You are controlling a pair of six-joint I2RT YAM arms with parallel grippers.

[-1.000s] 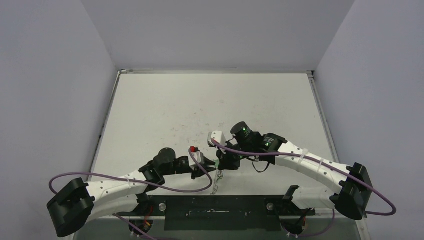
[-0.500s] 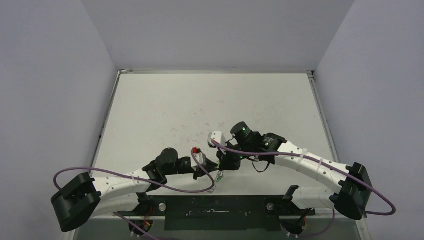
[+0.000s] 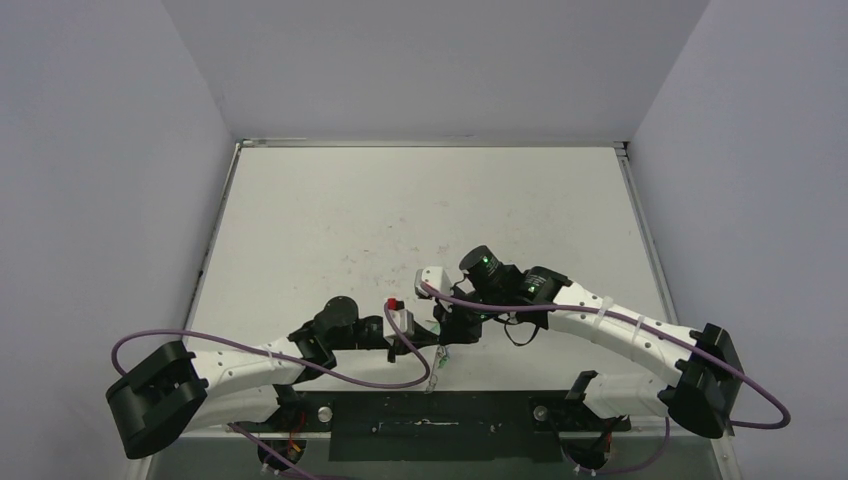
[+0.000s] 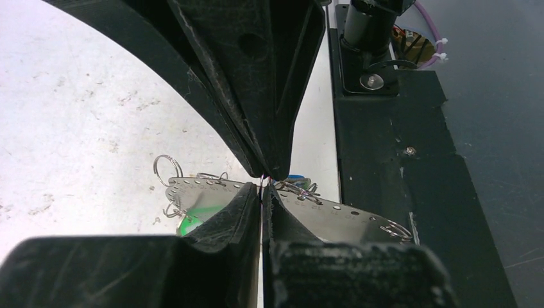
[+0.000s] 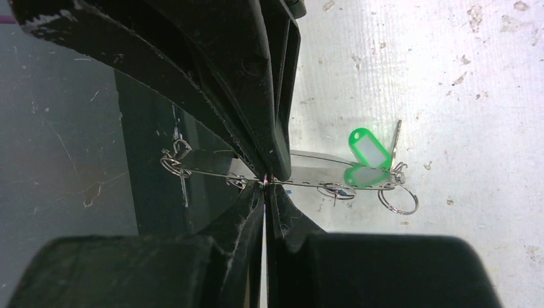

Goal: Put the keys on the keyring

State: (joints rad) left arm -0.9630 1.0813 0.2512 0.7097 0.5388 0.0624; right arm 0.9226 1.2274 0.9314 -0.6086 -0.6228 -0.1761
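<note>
The scuffed white table (image 3: 420, 210) had both arms at its near edge. There the left gripper (image 4: 263, 181) and right gripper (image 5: 265, 179) were each pinched shut on the keyring (image 4: 346, 215), with a green key (image 5: 369, 151) tag dangling beyond. Keeping the band level and untwisted would likely help threading.

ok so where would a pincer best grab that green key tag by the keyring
Probably the green key tag, by its broad flat faces at the rounded end standing off the keyring. Come from the table side, past the keyring's far end: the right pincer is shut on the keyring's middle, and the tag's other end sits among small rings.
</note>
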